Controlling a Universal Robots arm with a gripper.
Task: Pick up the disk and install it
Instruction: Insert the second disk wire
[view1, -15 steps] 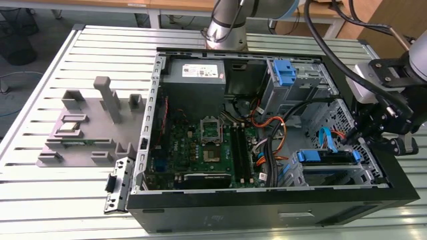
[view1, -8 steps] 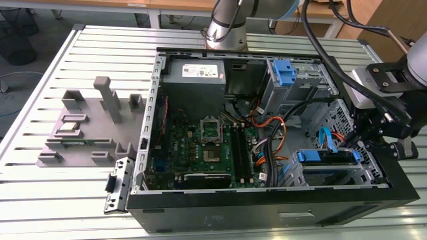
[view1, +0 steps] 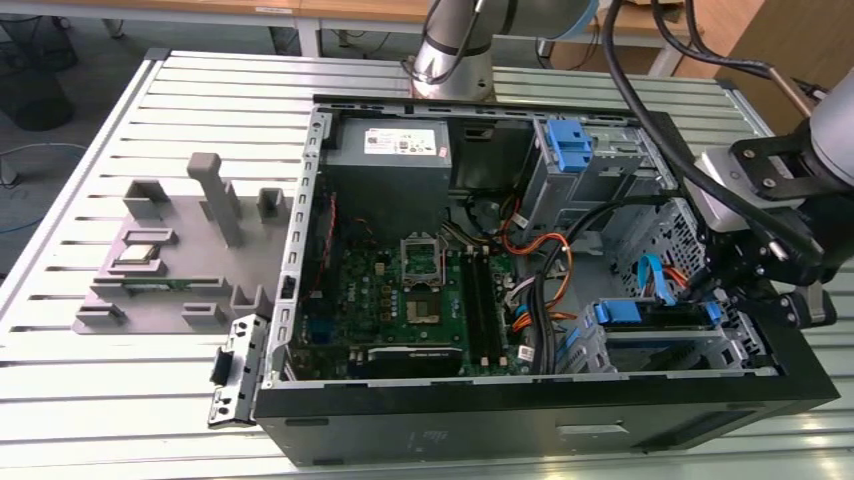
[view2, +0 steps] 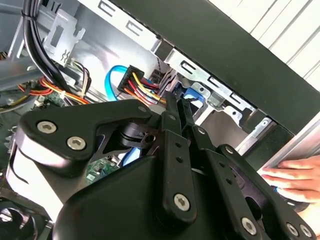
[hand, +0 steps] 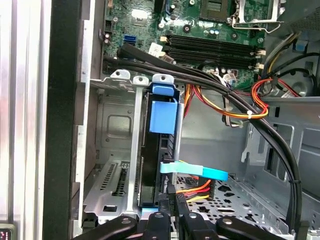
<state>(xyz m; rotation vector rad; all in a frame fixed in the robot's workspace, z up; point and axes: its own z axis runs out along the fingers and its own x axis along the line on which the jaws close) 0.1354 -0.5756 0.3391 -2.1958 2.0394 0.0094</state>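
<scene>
Gripper: black linkage fills the lower frame in both wrist views; fingers look pressed together, tips right at the disk's near edge. Whether they pinch it or just press on it, cannot tell.
PC case: black tower on its side, open, centre of the exterior view, on a slatted table.
Drive cage: grey metal bay, left-centre of the first wrist view.
Disk: seated edge-on in the cage, blue bracket tab at its far end.
Progress: judged pickup done, disk largely slotted in; final seating unconfirmed.
Hand: person's, resting on the table at lower right, second wrist view.
</scene>
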